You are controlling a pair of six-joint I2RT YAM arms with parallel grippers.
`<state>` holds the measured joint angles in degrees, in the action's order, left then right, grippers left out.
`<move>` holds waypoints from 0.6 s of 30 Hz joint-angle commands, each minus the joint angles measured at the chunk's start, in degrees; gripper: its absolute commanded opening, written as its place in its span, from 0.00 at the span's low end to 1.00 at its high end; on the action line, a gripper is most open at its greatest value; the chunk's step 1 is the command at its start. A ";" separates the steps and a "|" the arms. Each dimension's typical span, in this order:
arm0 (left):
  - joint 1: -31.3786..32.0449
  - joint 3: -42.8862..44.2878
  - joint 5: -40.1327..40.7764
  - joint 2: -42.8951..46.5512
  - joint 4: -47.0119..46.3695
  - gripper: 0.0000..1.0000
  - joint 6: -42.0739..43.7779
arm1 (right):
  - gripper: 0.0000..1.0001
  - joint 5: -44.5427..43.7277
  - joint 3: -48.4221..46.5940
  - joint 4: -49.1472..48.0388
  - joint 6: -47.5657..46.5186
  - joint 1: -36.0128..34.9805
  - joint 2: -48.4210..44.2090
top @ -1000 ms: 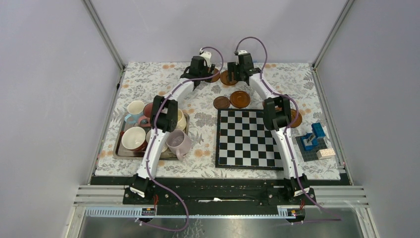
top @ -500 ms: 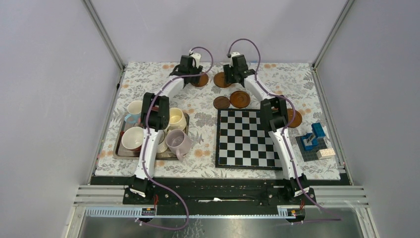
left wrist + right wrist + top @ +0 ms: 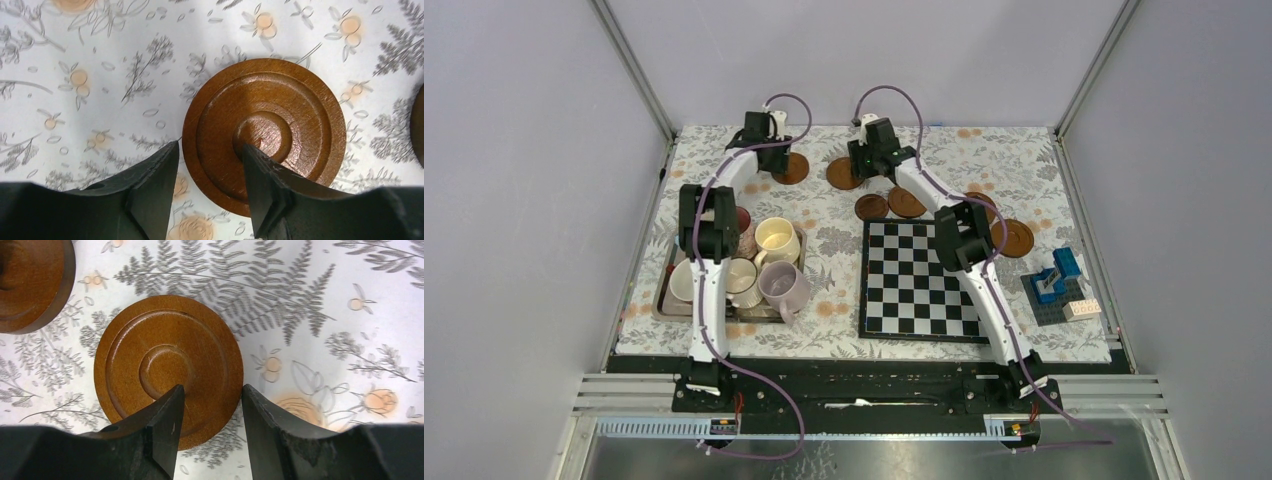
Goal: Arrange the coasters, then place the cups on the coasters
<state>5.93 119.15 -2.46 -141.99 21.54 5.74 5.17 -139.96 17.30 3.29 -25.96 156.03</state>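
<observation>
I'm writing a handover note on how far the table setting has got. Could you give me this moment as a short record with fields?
left gripper: jaws astride the rim of the far-left coaster; grip unclear
right gripper: jaws astride the rim of the second coaster; grip unclear
other coasters: four, flat on the cloth further right, one partly behind the right arm
cups: crowded on the tray, none on a coaster
chessboard: flat, nearer than the coasters
</observation>
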 commanded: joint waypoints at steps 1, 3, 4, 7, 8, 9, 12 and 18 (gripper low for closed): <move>-1.30 -4.61 -2.90 5.48 3.42 0.54 0.97 | 0.53 0.92 -1.19 1.88 0.03 -2.42 1.03; -1.67 -7.19 -3.15 6.98 3.42 0.53 1.22 | 0.53 0.79 -1.40 1.86 0.13 -3.04 1.06; -1.91 -8.19 -3.13 7.66 3.42 0.53 1.36 | 0.53 0.54 -1.51 1.79 0.14 -3.31 1.17; -2.76 -10.79 -3.18 9.15 3.19 0.51 1.87 | 0.53 -0.01 -1.87 1.56 0.23 -4.10 1.30; -3.18 -11.48 -3.46 9.53 3.08 0.50 1.90 | 0.54 -0.25 -1.94 1.48 0.23 -4.39 1.32; -3.55 -12.04 -3.85 9.79 3.07 0.49 1.77 | 0.54 -0.39 -2.04 1.41 0.16 -4.63 1.39; -4.26 -12.51 -4.27 9.99 3.07 0.50 1.56 | 0.55 -0.96 -2.33 1.13 -0.06 -5.22 1.49; -4.26 -9.32 -4.83 10.07 3.07 0.56 0.37 | 0.64 -2.62 -2.99 1.35 -0.72 -5.16 0.86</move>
<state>2.13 107.85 -6.24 -134.43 23.11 6.20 4.91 -140.53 17.30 3.29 -30.55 156.29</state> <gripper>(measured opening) 0.537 0.595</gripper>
